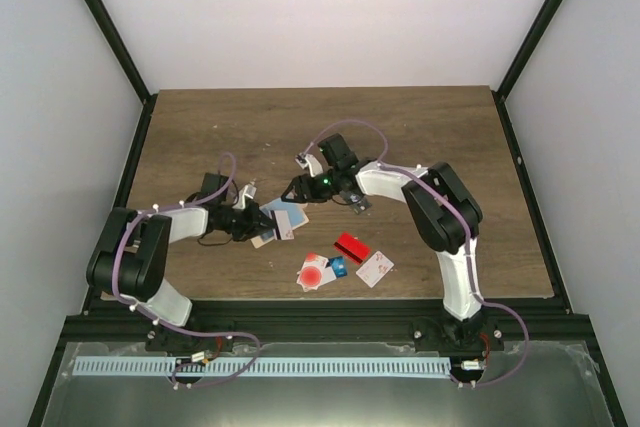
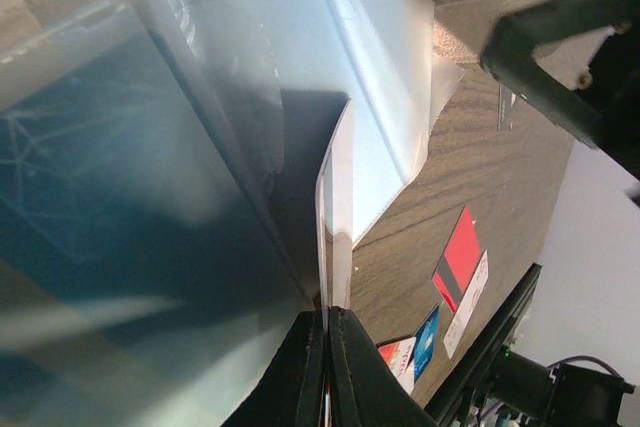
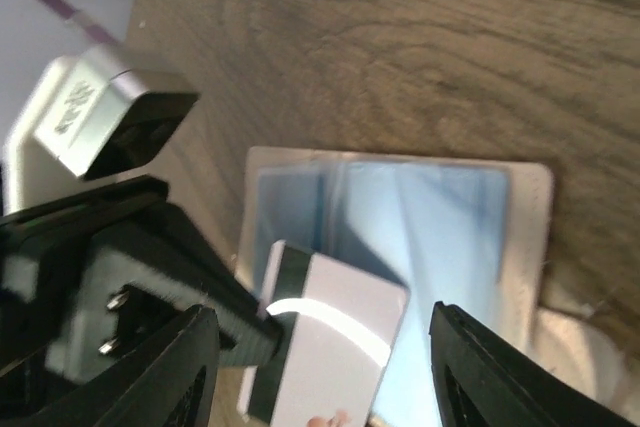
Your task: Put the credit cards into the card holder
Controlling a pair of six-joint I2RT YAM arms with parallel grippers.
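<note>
Card holder [image 3: 450, 227], a flat beige pouch with clear blue-tinted sleeves, is lying open mid-table. Left gripper [image 2: 325, 332] is pinching a white dark-striped card by its striped end, over the sleeves. Right gripper [image 3: 322, 352] is near the holder's far edge, jaws apart, not clamping. Other credit cards [image 1: 316, 272] are lying nearer the bases.

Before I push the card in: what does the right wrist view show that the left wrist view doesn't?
Right wrist only: the white card's dark-striped face, over the open holder. Left wrist only: the red card and blue card, loose on the table. Both: the holder's clear pockets.
</note>
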